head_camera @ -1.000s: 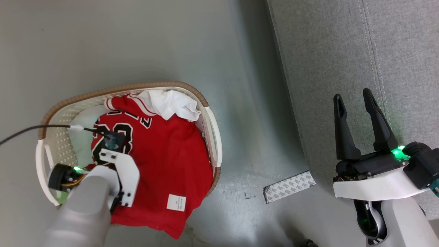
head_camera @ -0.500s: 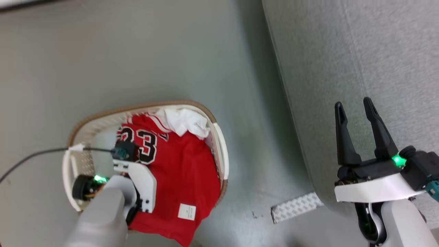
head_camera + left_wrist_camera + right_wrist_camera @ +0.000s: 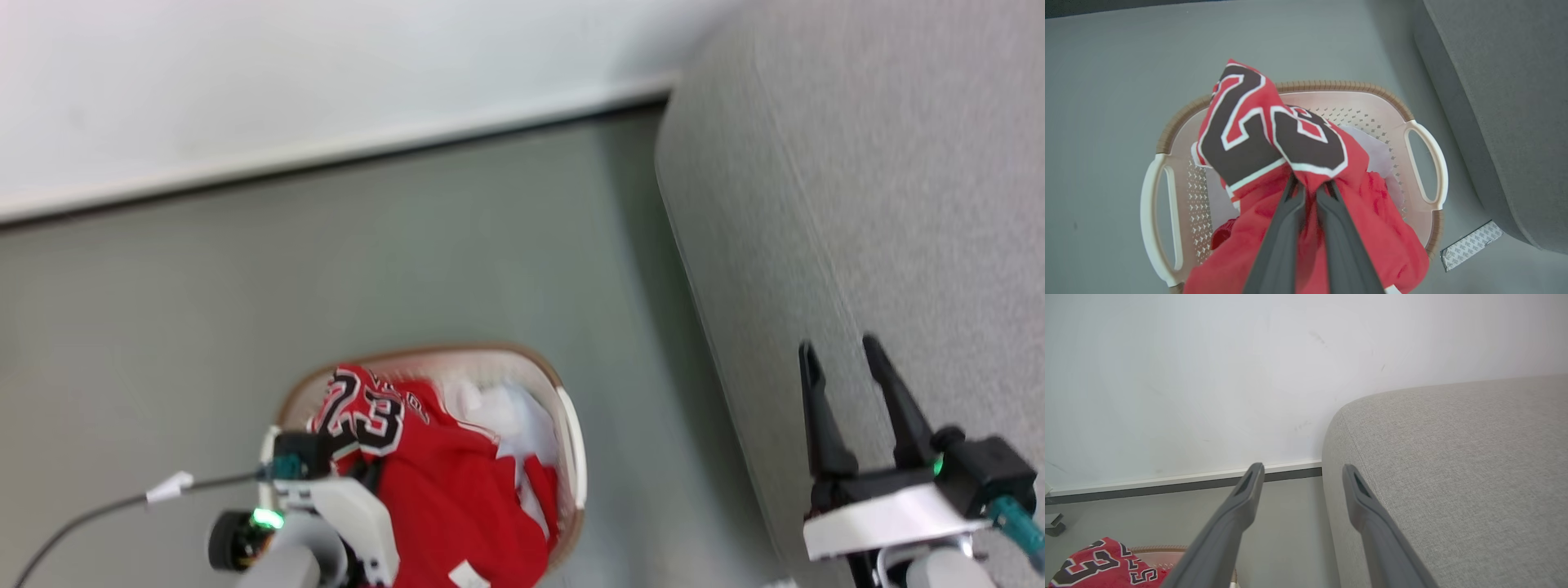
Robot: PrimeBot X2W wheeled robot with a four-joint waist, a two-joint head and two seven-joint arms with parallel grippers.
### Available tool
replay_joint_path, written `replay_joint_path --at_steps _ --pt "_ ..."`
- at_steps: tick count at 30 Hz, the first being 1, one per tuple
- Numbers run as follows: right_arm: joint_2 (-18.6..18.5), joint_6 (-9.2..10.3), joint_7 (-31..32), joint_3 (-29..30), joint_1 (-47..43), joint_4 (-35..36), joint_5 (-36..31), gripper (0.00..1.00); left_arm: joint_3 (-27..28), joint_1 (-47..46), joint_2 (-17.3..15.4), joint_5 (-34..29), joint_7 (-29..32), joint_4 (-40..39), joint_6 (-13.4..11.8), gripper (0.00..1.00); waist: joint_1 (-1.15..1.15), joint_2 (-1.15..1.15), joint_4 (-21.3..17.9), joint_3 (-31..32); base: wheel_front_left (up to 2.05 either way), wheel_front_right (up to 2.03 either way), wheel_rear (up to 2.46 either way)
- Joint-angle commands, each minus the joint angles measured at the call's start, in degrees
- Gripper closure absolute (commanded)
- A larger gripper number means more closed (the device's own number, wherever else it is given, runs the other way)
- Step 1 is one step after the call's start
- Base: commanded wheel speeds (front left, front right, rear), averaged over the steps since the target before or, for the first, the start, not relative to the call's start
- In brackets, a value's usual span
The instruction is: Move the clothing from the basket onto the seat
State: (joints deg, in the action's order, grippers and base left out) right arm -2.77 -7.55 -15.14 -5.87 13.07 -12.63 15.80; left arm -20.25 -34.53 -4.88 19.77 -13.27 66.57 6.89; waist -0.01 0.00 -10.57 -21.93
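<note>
In the left wrist view my left gripper is shut on a bunched fold of the red jersey, just under its black "23". The jersey is held above the cream basket, and its lower part still hangs into it. A white cloth piece lies inside against the perforated wall. The head view has the jersey, the white cloth and the basket at the bottom centre. My right gripper is open and holds nothing, over the front edge of the grey sofa.
The basket stands on grey floor left of the sofa. A patterned tape strip lies on the floor by the sofa's base. A white wall with a baseboard runs behind. A black cable trails from my left wrist.
The head camera has swung upward, so the wall has come into view. My left gripper has risen with the "23" part of the jersey, pulling it up from the basket. The right gripper stays open.
</note>
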Motion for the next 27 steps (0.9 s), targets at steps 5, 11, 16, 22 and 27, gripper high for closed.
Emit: replay_joint_path --at_steps 5,11,16,22,27 --pt "-0.2 0.12 0.0 0.8 -3.5 -1.4 -1.2 0.00 0.3 4.9 0.4 1.5 -1.5 -4.8 0.2 1.00 0.01 0.00 4.6 8.8 0.00 0.00 0.00" --pt "-0.2 0.12 0.0 1.5 -6.0 -2.4 -1.6 0.00 1.8 10.9 0.0 2.4 -1.9 -14.5 -1.8 1.00 0.01 0.00 6.4 13.5 0.00 0.00 0.00" --pt "-0.2 0.12 0.0 1.7 -7.6 -3.1 -2.1 0.00 3.2 16.8 -0.8 2.8 -1.9 -24.4 -4.0 1.00 0.01 0.00 7.1 16.8 0.00 0.00 0.00" --pt "-0.2 0.12 0.0 1.2 -9.5 -4.2 -2.1 0.00 4.7 24.2 -2.2 3.9 -1.0 -35.2 -7.0 1.00 0.01 0.00 7.0 20.7 0.00 0.00 0.00" --pt "-0.2 0.12 0.0 1.1 -11.0 -4.5 -2.2 0.00 5.8 29.1 -4.0 4.7 1.7 -44.0 -9.2 1.00 0.01 0.00 7.0 22.6 0.00 0.00 0.00"
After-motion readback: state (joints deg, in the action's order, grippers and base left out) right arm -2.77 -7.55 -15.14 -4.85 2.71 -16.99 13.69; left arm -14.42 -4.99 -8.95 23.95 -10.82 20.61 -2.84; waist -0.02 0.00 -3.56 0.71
